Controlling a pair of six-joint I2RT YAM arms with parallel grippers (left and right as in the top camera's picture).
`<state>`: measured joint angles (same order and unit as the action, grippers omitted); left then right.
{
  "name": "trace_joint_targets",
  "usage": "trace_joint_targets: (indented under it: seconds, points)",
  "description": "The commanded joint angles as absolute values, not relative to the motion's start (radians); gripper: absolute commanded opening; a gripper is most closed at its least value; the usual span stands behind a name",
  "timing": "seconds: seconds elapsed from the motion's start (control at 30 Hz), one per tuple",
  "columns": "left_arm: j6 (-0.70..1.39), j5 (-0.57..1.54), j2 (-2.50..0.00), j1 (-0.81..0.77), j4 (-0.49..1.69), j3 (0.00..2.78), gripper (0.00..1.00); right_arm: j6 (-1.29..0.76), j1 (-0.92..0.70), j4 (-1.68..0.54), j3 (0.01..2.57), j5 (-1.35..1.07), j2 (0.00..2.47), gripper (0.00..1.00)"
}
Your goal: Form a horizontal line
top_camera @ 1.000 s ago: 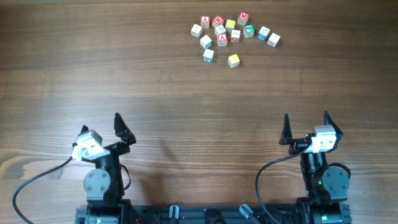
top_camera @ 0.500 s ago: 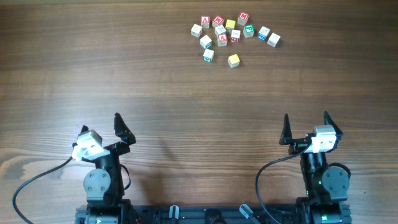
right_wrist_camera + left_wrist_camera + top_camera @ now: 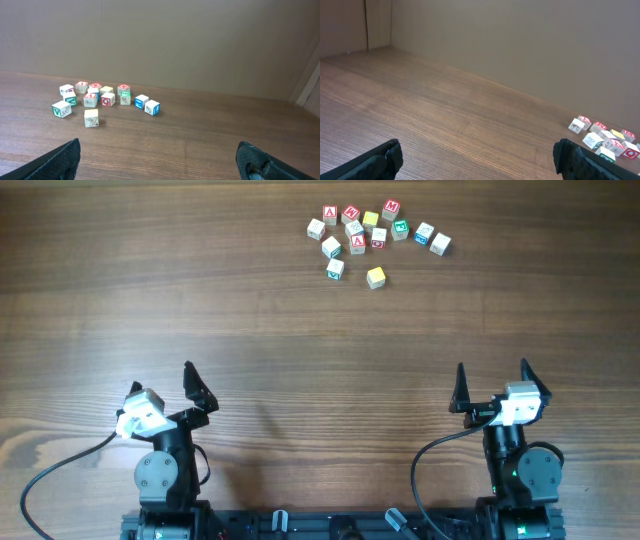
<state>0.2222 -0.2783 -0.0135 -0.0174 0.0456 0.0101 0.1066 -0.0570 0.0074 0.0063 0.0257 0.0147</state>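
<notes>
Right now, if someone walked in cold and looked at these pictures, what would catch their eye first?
A small loose cluster of letter cubes lies at the far side of the wooden table, right of centre. One yellow cube sits slightly nearer than the rest, and no row is formed. The left gripper and right gripper sit open at the near edge, well apart from the cubes.
</notes>
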Motion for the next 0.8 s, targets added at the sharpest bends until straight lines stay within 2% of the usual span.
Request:
trace_joint_targets:
  seconds: [0.0,0.37,0.5,0.63,0.77]
  points:
    - [0.213,-0.27,-0.006,-0.01,0.046,0.006,1.0,0.103,-0.053,0.008,0.005,0.007,0.011,1.0]
    - [0.22,-0.242,-0.006,-0.01,0.041,0.006,1.0,0.102,-0.053,0.007,0.005,0.007,0.011,1.0]
    - [0.22,-0.173,-0.007,-0.01,0.049,0.027,1.0,0.102,-0.053,0.008,0.005,0.007,0.012,1.0]
    - [0.221,-0.072,-0.058,-0.01,0.122,0.17,1.0,0.103,-0.053,0.008,0.005,0.007,0.014,1.0]
    - [0.253,-0.033,-0.215,-0.01,0.185,0.305,1.0,0.102,-0.053,0.008,0.005,0.007,0.014,1.0]
